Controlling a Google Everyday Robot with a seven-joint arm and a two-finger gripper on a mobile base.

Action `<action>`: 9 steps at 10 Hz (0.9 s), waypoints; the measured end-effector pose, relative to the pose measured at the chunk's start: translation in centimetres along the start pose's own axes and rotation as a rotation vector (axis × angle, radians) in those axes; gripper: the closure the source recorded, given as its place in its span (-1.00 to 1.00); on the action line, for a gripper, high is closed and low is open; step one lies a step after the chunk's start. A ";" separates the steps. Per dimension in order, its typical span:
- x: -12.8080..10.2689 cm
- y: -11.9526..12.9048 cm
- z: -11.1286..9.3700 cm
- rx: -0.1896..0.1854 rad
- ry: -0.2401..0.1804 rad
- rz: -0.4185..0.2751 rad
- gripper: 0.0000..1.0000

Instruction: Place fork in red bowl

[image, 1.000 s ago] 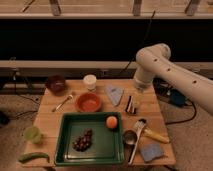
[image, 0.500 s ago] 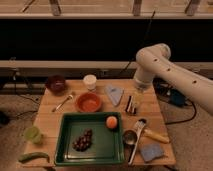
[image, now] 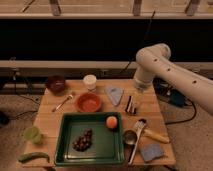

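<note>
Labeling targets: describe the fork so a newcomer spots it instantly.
On the wooden table, look left of the red bowl; the gripper hangs right of it. The fork lies there, slim and silver, the only thin metal piece between that bowl and the dark bowl.

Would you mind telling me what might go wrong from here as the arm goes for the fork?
The red bowl sits between the open gripper and the fork, so reaching across could knock the bowl.
The fork lies flat on the table, so a grasp may slip off it.
The maroon bowl stands near the fork and could be mistaken for the target.
</note>
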 end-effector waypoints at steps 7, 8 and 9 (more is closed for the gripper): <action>0.0 0.0 0.0 0.000 0.000 0.000 -0.60; -0.1 0.0 0.0 -0.001 -0.002 -0.002 -0.60; -0.2 -0.1 0.2 -0.005 -0.004 -0.020 -0.60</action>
